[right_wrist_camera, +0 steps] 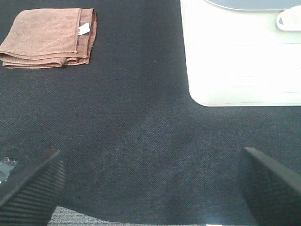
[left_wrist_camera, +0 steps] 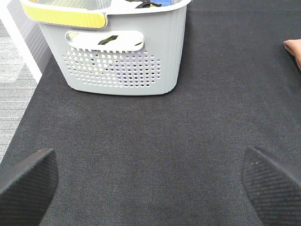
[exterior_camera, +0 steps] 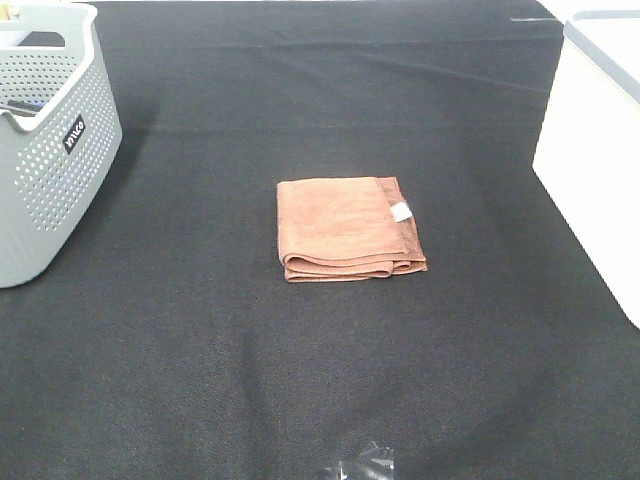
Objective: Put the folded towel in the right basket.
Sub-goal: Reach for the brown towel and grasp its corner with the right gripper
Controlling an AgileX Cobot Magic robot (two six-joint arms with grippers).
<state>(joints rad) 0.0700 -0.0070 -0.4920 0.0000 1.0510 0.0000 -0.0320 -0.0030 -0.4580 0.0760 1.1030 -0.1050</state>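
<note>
A folded brown towel (exterior_camera: 348,228) with a small white tag lies flat in the middle of the black table. It also shows in the right wrist view (right_wrist_camera: 49,37), and one corner of it shows in the left wrist view (left_wrist_camera: 294,49). The white right basket (exterior_camera: 598,150) stands at the right edge and shows in the right wrist view (right_wrist_camera: 240,52). My left gripper (left_wrist_camera: 150,186) is open and empty over bare cloth near the grey basket. My right gripper (right_wrist_camera: 150,186) is open and empty, near the white basket and apart from the towel. Neither gripper shows in the high view.
A grey perforated basket (exterior_camera: 50,140) stands at the back left and shows in the left wrist view (left_wrist_camera: 122,52) with items inside and a yellow handle (left_wrist_camera: 63,16). A small clear scrap (exterior_camera: 362,464) lies near the front edge. The table is covered in black cloth (exterior_camera: 200,350).
</note>
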